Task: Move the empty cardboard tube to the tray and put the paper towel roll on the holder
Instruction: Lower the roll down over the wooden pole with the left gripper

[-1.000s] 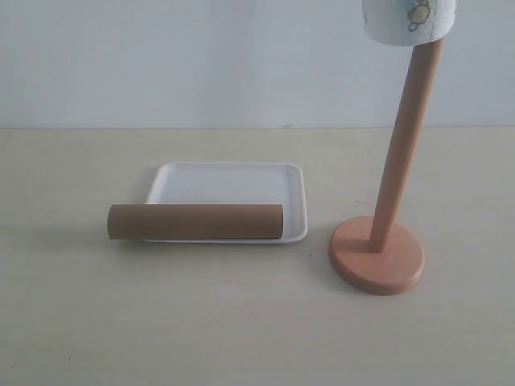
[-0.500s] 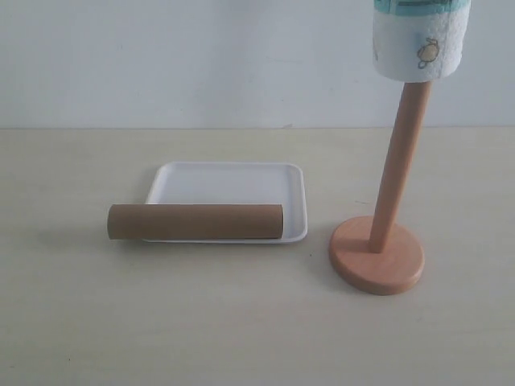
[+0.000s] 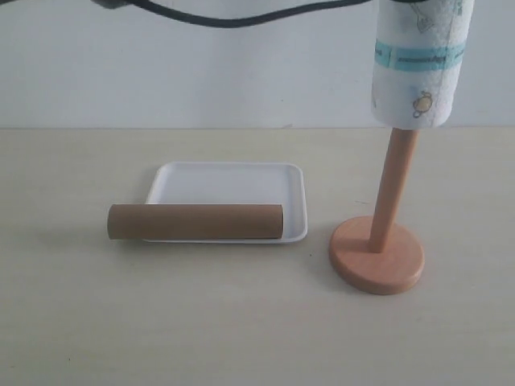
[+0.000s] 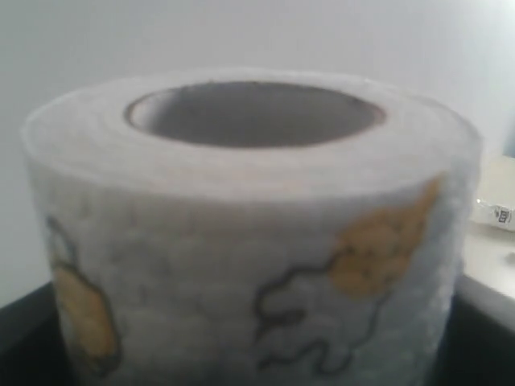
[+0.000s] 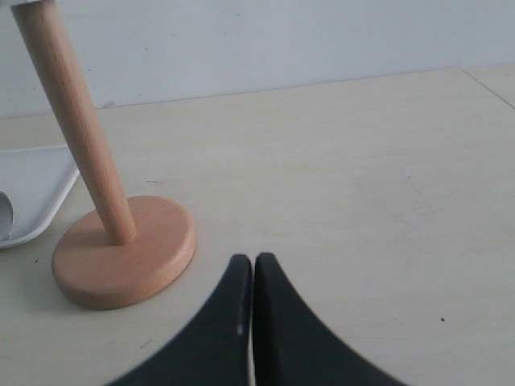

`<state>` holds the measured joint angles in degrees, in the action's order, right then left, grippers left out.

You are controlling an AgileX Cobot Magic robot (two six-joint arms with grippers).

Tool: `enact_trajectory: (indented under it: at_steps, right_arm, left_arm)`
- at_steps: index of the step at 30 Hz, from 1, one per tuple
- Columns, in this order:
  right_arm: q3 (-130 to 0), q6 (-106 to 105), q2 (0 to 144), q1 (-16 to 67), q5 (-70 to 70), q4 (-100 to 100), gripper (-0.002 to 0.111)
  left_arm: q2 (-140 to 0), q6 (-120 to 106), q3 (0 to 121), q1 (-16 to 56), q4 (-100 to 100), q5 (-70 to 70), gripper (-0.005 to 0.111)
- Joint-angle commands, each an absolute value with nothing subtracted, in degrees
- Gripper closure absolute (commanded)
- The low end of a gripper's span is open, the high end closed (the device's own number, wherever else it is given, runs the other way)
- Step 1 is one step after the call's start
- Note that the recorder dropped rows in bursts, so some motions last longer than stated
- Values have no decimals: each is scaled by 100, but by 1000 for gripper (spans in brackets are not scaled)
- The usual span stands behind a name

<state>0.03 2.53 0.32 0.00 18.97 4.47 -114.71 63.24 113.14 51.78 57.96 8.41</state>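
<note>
The paper towel roll (image 3: 416, 64), white with a teal band and yellow prints, is threaded over the top of the holder's pole (image 3: 392, 189) and hangs high above the round base (image 3: 376, 256). In the left wrist view the paper towel roll (image 4: 257, 201) fills the frame, and my left gripper (image 4: 257, 354) is holding it by its sides, with dark fingers (image 4: 20, 330) at the frame corners. The empty cardboard tube (image 3: 195, 221) lies across the front rim of the tray (image 3: 225, 183), its left end overhanging the table. My right gripper (image 5: 253, 261) is shut and empty, low over the table near the holder base (image 5: 125, 253).
A black cable (image 3: 241, 16) sags across the top of the exterior view. A white wall stands behind the light wooden table (image 3: 241, 322). The tray corner (image 5: 36, 181) lies just beyond the holder in the right wrist view.
The paper towel roll has come down over the pole, from just its lower edge in view to most of its length. The black cable has dropped into view. Tube, tray and holder have not moved.
</note>
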Motion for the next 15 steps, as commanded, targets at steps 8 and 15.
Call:
enact_trajectory:
  at_steps: [8,15]
  right_arm:
    - [0,253,0,0,1847,439,109]
    - [0,253,0,0,1847,439,109]
  left_arm:
    - [-11433,6030,10311,5201,6152,47,102]
    - [-11570,5883,10233,5087,5760,-802,102]
